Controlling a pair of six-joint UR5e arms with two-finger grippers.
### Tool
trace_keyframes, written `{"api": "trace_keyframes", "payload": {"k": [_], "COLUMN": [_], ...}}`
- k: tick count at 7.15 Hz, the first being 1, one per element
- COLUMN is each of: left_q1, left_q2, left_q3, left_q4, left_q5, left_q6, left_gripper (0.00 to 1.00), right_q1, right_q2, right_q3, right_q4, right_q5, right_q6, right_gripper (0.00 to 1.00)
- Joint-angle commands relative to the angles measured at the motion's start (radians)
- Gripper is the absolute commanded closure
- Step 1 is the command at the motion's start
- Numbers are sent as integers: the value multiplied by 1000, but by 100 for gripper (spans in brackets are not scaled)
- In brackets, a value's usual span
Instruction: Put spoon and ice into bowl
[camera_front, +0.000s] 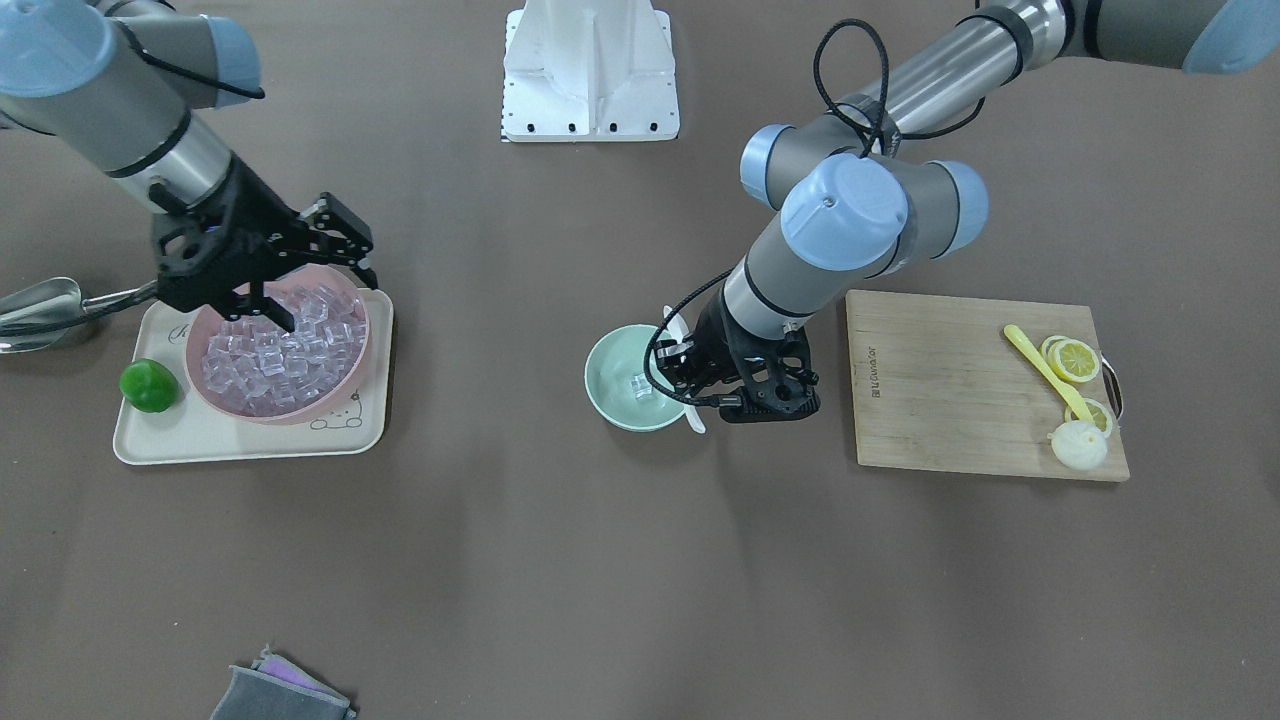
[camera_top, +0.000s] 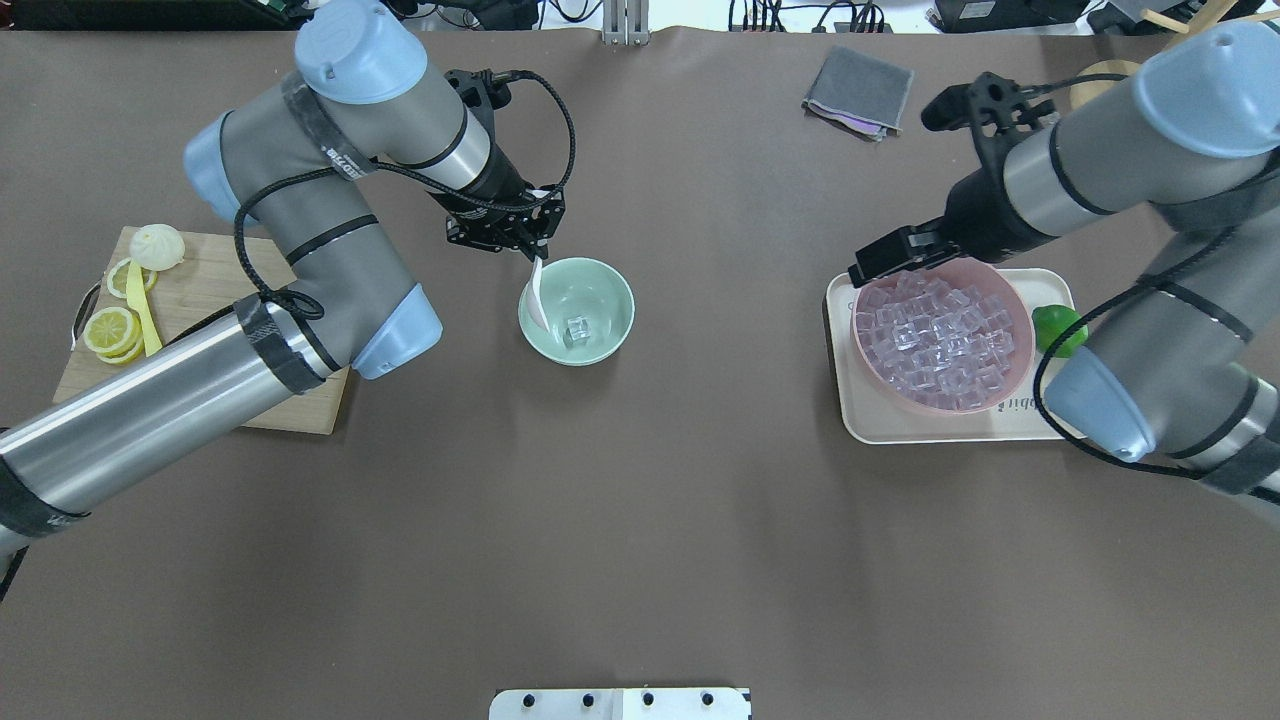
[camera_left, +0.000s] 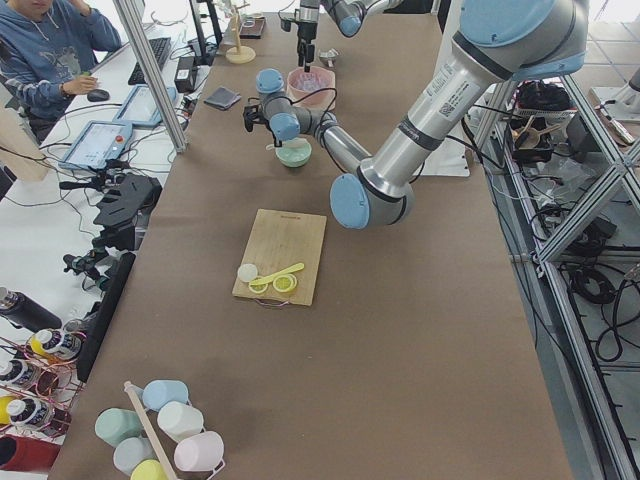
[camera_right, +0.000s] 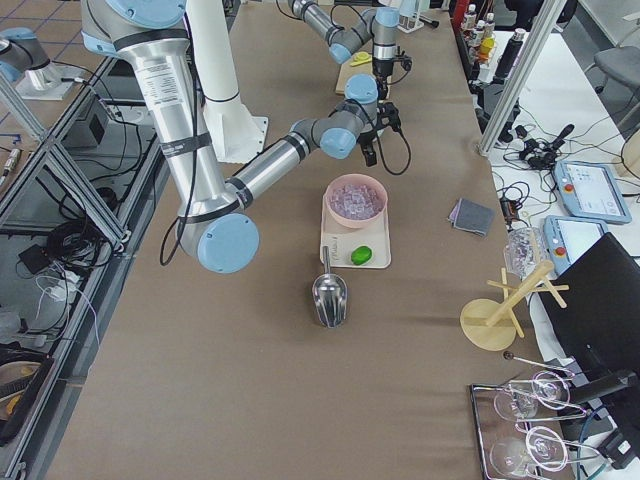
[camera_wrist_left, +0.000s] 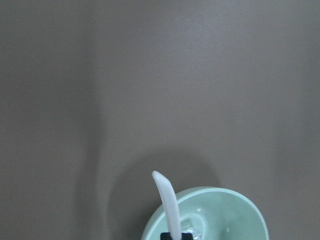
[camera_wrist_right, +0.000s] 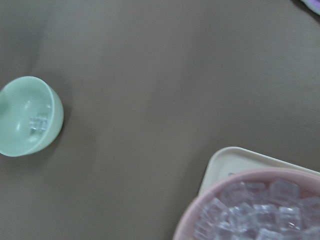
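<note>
Gripping the spoon (camera_top: 536, 296) by its handle, the left gripper (camera_top: 522, 246) is holding it slanted over the bowl (camera_top: 621, 300) edge, ice (camera_top: 577, 330) lying inside near the scoop, right gripper (camera_front: 326, 299) hovering open far off

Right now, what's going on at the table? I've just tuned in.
The left tool is shut on the white spoon and holds it tilted, with the scoop end above the mint bowl near the rim. One ice cube already lies in that bowl. The right tool hangs open and empty over the pink bowl full of ice on the tray. The spoon is not yet released.
</note>
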Motion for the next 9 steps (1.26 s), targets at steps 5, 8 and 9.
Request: {"api": "trace_keyframes", "payload": {"k": [5, 8, 9], "left_q1": [-62, -221, -282], "left_q2": [178, 466, 536], "left_q3": [-117, -311, -328], "left_q4": [-44, 92, 93], "left_q5": [23, -7, -11], "left_q6": [189, 654, 779], "left_gripper": [2, 2, 2], "right_q1": [177, 310, 367], "right_q2": [-190, -279, -315], "right_q3": [14, -46, -58], "right_q4": [4, -5, -7], "right_q5": [84, 87, 87], "right_q6": [-214, -263, -312], "right_gripper": [0, 0, 0]}}
